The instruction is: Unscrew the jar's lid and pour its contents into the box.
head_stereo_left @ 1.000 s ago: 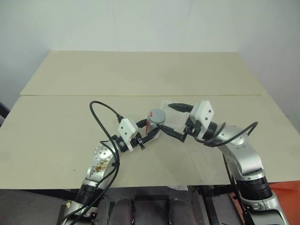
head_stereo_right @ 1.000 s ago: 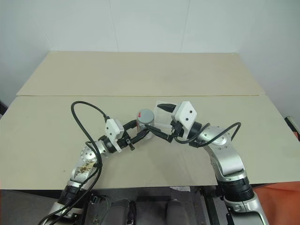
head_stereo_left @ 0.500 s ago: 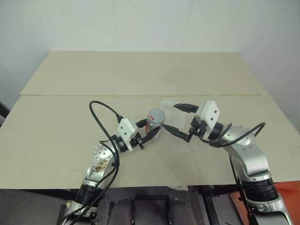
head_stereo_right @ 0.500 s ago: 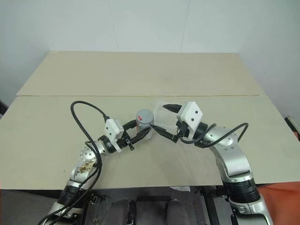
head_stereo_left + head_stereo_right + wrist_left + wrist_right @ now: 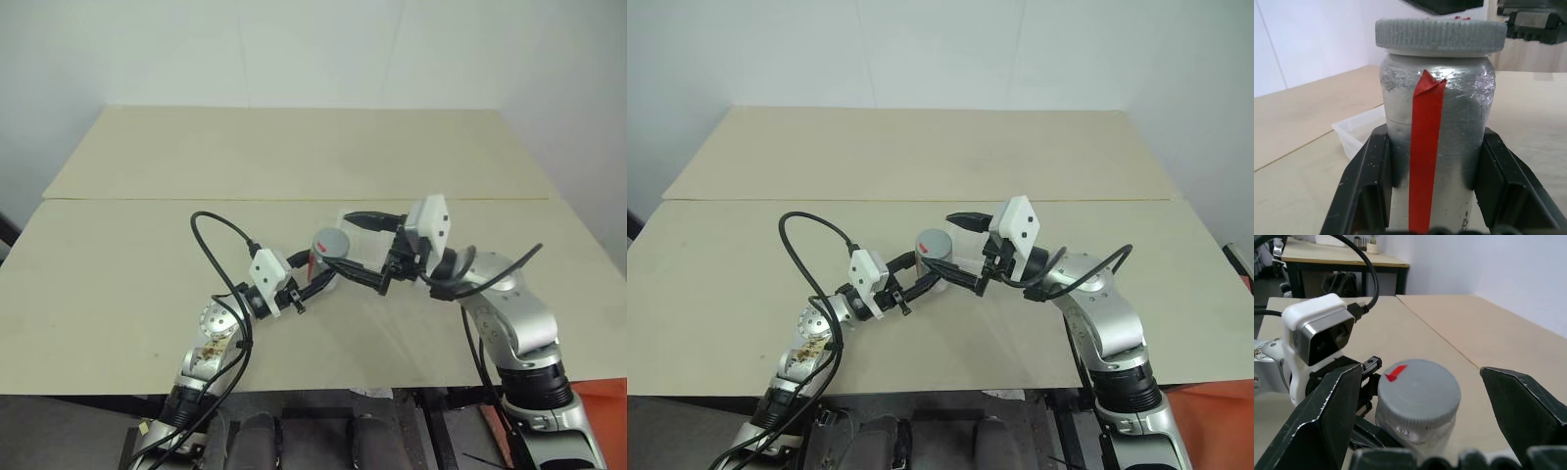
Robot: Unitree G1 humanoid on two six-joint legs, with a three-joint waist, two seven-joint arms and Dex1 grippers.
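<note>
Jar's lid [image 5: 1418,391] sits between the wide-spread jaws of the right gripper [image 5: 361,250], one black finger [image 5: 1322,416] on each side and neither touching it. By my reading, that gripper needs only to close inward on the rim before twisting. Below the lid, the jar [image 5: 1437,147] stands upright, its long axis vertical, pinched at the body by the left gripper [image 5: 315,274], whose jaws press its sides. Just behind the jar lies the clear box [image 5: 1359,132] on the table [image 5: 294,157].
</note>
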